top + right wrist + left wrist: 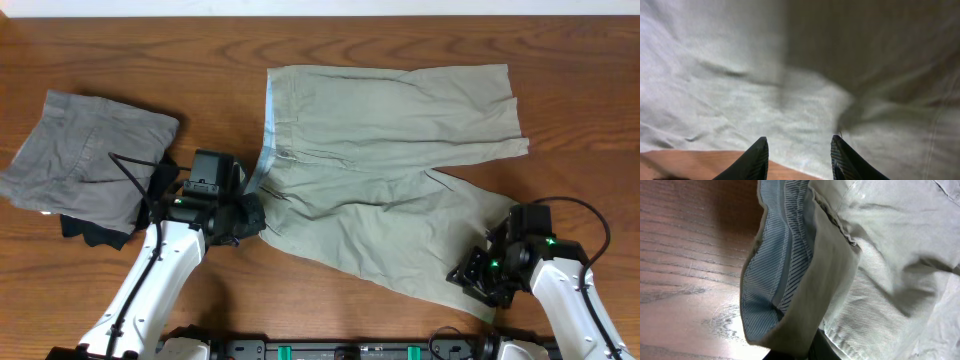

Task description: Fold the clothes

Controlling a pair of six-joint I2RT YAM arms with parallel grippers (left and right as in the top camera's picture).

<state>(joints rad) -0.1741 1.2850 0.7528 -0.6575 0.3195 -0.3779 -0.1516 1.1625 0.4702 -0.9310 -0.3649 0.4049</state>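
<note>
Khaki-green cotton shorts (390, 170) are lying spread flat on the wooden table (420, 40), with the waistband (270, 120) at the left and the two legs running to the right, so the long axis is going from left to right across the table. The far leg is lying straight, while the near leg (420, 240) is spreading diagonally toward the front right. The left gripper (248, 216) is sitting at the near end of the waistband, where the striped blue lining (775, 270) is turning outward in the left wrist view. Only a dark bit of finger is showing there, but its jaws are pinching the cloth. The right gripper (799, 145) is hanging low over the hem of the near leg, its jaws are standing apart and gripping nothing, and the cloth edge is lying just at the fingertips. Each arm is thus standing at its own end of the near edge. I am judging that the coming fold is depending on this: the near leg should be going away from the robot, over onto the far leg, along the left-right axis
</note>
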